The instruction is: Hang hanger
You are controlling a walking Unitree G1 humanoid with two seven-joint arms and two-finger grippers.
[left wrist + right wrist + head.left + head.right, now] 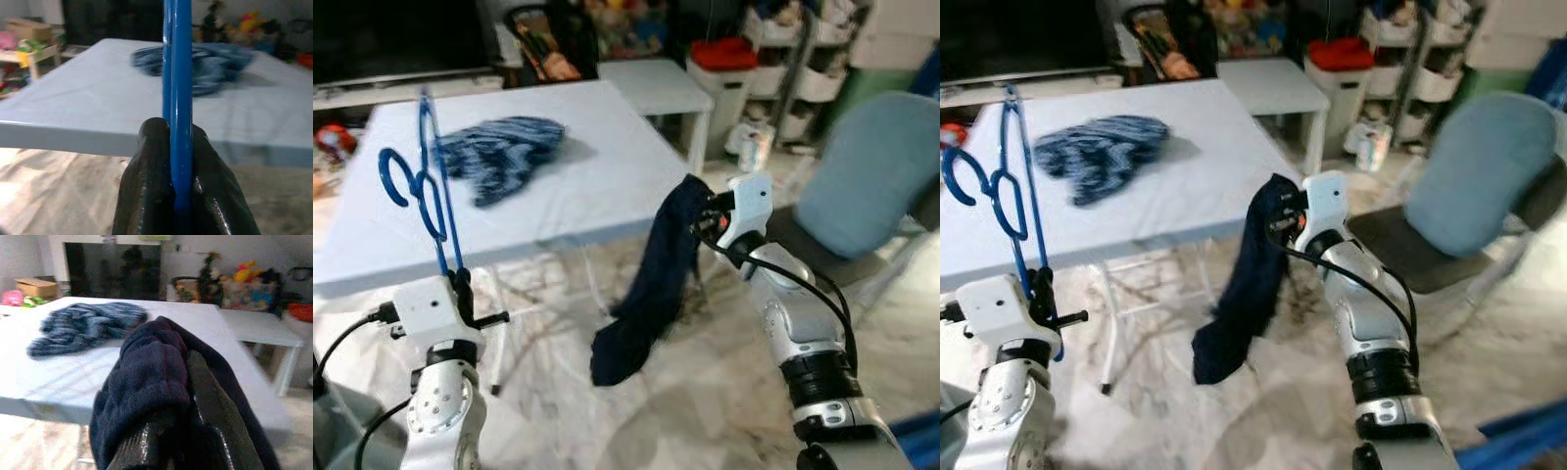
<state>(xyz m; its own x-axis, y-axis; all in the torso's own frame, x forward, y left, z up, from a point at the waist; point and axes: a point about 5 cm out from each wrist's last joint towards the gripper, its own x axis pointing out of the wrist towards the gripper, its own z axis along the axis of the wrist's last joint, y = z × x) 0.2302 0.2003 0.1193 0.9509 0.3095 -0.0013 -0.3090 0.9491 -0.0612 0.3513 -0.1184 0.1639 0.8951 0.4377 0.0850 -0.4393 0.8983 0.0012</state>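
Blue hanger is pinched upright by left gripper at the white table front edge; dark garment, clamped by right gripper, dangles beside the table and could slip or snag when threaded.

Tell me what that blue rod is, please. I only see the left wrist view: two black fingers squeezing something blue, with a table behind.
Observer: It is a blue hanger. The left tool holds its lower end, so it stands upright with the hook part at mid-height.
Operator: Is the other arm doing anything?
Observer: Yes. The right tool is shut on a dark navy garment that dangles toward the floor beside the table.
Operator: And the blurry blue heap on the table?
Observer: That is a striped blue knit garment, lying crumpled on the tabletop, apart from both tools.
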